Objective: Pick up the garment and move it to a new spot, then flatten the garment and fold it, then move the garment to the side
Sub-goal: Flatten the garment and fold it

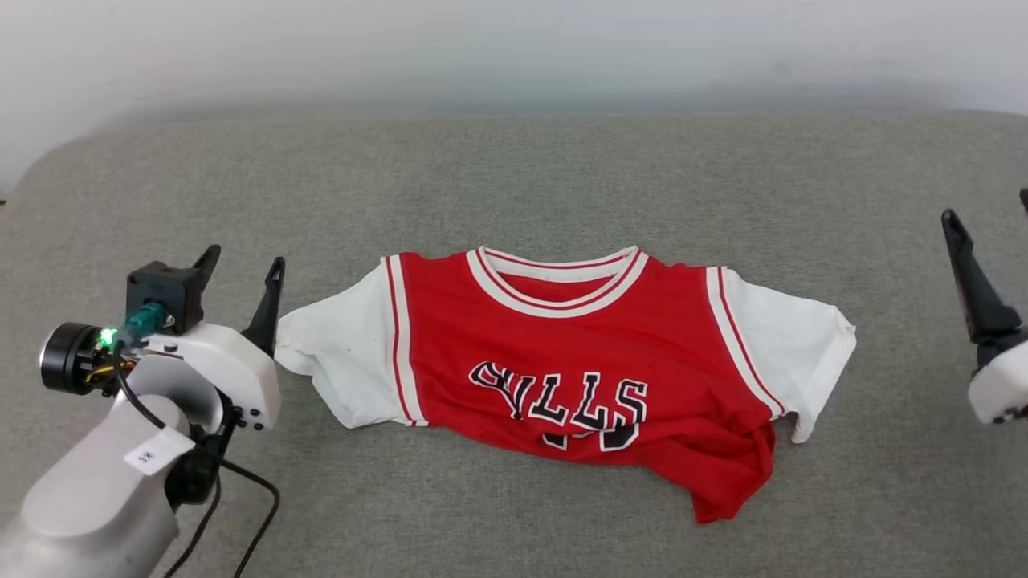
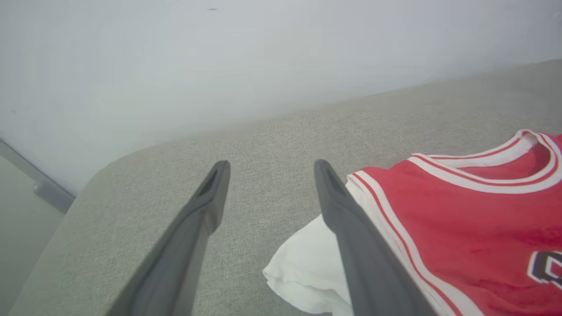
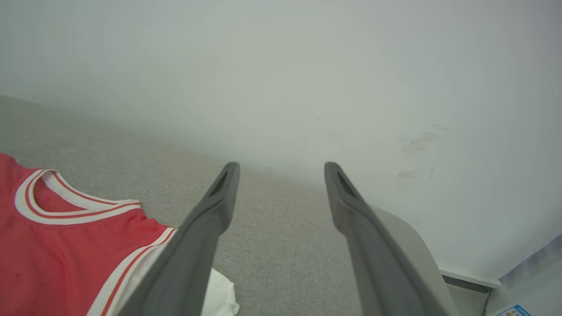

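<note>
The garment (image 1: 562,345), a red jersey with white sleeves, striped trim and black lettering, lies face up in the middle of the grey surface, its lower hem bunched and folded toward the right. My left gripper (image 1: 241,269) stands open just left of the left sleeve, with nothing between its fingers. In the left wrist view my left gripper (image 2: 270,171) has the garment (image 2: 461,219) to its right, the sleeve lying beside the right finger. My right gripper (image 1: 988,217) is at the far right edge, apart from the right sleeve. The right wrist view shows my right gripper (image 3: 281,173) open and empty, the garment (image 3: 66,245) at lower left.
The grey padded surface (image 1: 514,177) stretches wide around the jersey, with rounded corners at the far left and far right. A pale wall (image 1: 514,48) runs right behind it. A black cable (image 1: 241,514) hangs from my left arm.
</note>
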